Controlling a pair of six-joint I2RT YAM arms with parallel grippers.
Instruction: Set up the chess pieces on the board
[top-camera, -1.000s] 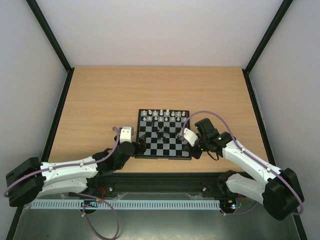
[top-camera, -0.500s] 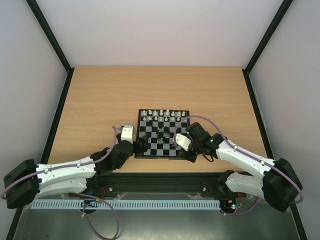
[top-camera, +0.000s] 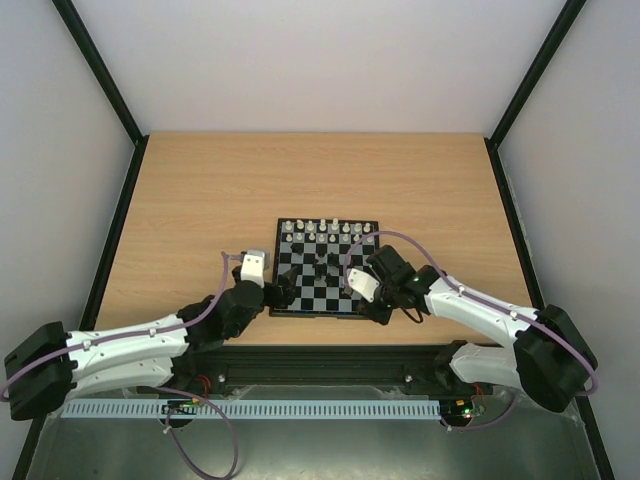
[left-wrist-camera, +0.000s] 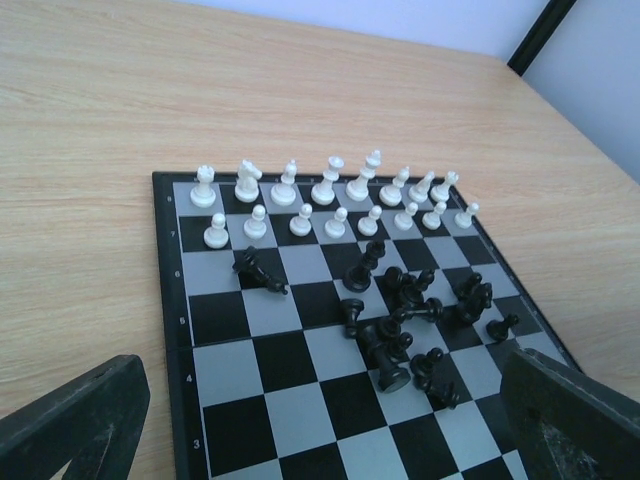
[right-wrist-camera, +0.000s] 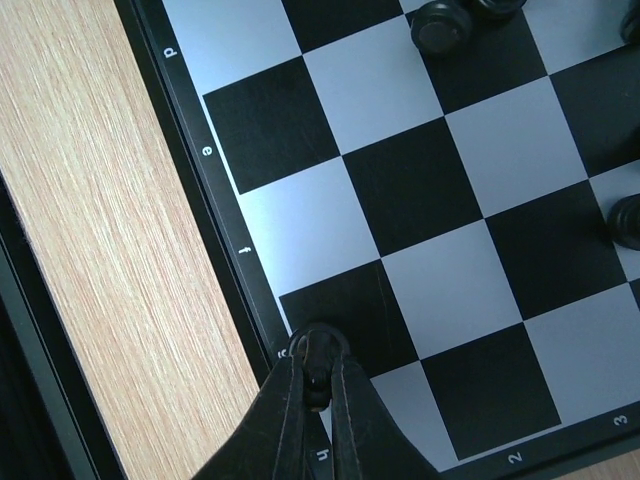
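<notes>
Hard to make out: black chess pieces (left-wrist-camera: 400, 320) toppled in a heap mid-board, shapes merging
Board: black-rimmed chessboard of black and light-grey squares (left-wrist-camera: 250, 360); white chess pieces (left-wrist-camera: 330, 200) upright along its far edge
My left gripper (left-wrist-camera: 320, 378): spread wide, empty, at its near-left corner
My right gripper (right-wrist-camera: 318, 372): pinched shut over its near-right corner; any piece held is hidden

The right black claw (right-wrist-camera: 316, 372) has swung leftward and down-frame in the top view, now over the lower right corner of the black-and-grey checkered chessboard (top-camera: 303, 296).
</notes>
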